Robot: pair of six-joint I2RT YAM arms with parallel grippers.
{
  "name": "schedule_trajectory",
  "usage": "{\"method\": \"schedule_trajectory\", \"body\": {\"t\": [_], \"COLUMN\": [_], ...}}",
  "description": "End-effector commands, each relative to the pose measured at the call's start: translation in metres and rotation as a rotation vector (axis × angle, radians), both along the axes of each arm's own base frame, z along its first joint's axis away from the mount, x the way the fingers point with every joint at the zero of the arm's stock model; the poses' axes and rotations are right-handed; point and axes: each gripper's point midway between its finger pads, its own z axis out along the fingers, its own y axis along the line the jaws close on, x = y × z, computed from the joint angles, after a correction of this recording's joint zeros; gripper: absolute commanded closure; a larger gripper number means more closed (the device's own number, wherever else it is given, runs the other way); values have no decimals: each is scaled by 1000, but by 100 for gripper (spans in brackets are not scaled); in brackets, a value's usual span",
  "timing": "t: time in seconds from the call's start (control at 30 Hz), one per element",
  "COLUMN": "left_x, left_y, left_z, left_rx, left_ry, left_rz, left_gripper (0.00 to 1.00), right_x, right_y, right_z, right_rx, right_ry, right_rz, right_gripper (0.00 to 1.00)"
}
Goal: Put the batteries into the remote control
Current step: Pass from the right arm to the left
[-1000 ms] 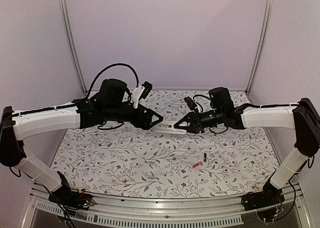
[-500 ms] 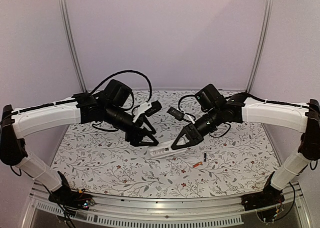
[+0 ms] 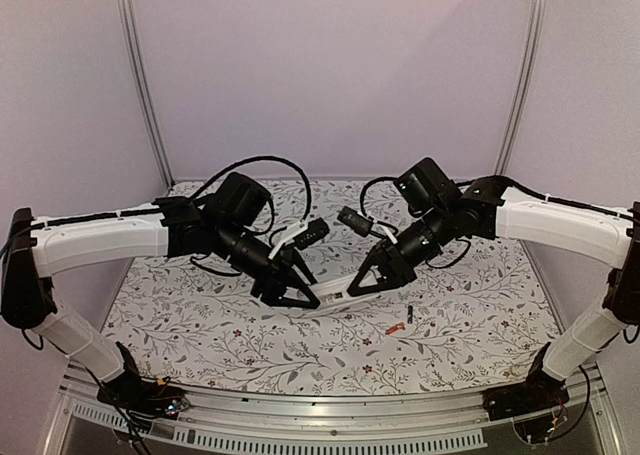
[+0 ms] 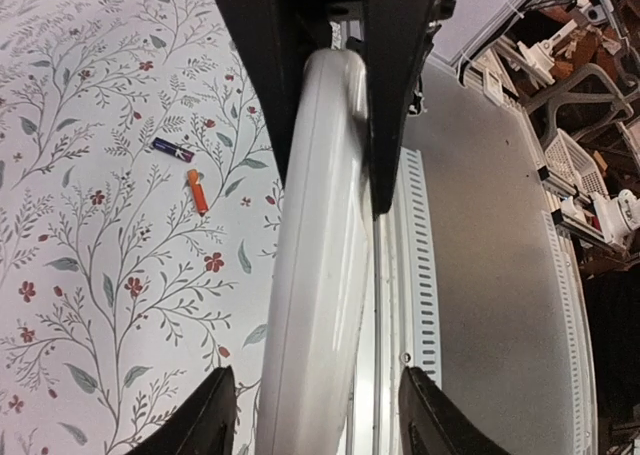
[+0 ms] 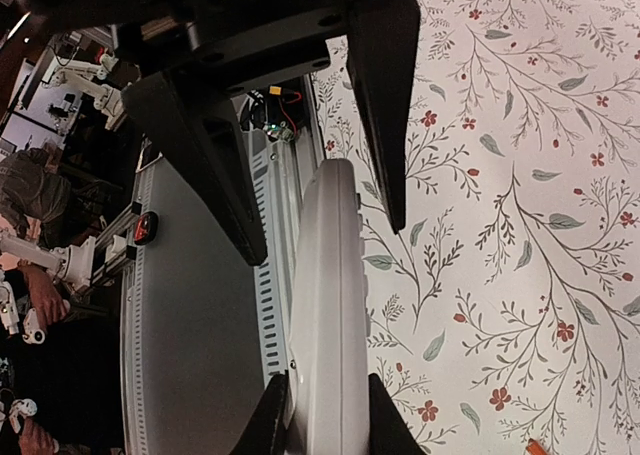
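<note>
Your left gripper [image 3: 312, 301] is sitting open around one end of the remote control [image 4: 315, 275]. Your right gripper [image 3: 352, 289] is squeezing the other end. The black battery [image 3: 410, 313] and orange-red battery [image 3: 394, 329] are lying on the table [image 3: 200, 325], just right.

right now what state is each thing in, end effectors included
right end effector: shut on the remote control
left end effector: open, fingers straddling the remote control's other end
remote control: held at one end, battery bay visible
black battery: lying loose on the table, not loaded
orange-red battery: lying loose beside the black battery, not loaded
</note>
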Motion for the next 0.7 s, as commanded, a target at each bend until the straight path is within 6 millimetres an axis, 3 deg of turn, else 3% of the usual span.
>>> {"method": "schedule_trajectory", "body": {"t": [0.0,0.23,0.4,0.53,0.6,0.67], "left_x": [-9,-15,-18,-12,-8,-1], "left_y": [-4,-9,-12,-12,-12,-14], "left_z": [-1,16,29,38,44,51], "left_rx": [-35,-110,-180,-227,-263,-314], "left_ry": [30,49,69,53,48,25], "left_rz": [-27,-62,-65,-32,-9,31], "left_gripper": [44,66,83,93,96,97], "right_x": [-8,-11,-7,10,23,38], "right_y": [-3,-4,-4,-10,-16,-23], "right_z": [27,34,45,62,74,85], "right_rx": [73,97,118,179,222,271], "right_ry": [-65,-69,-94,-87,-75,-75], "right_rz": [39,56,39,-17,-82,-142], "right_gripper": [100,100,90,72,51,39]}}
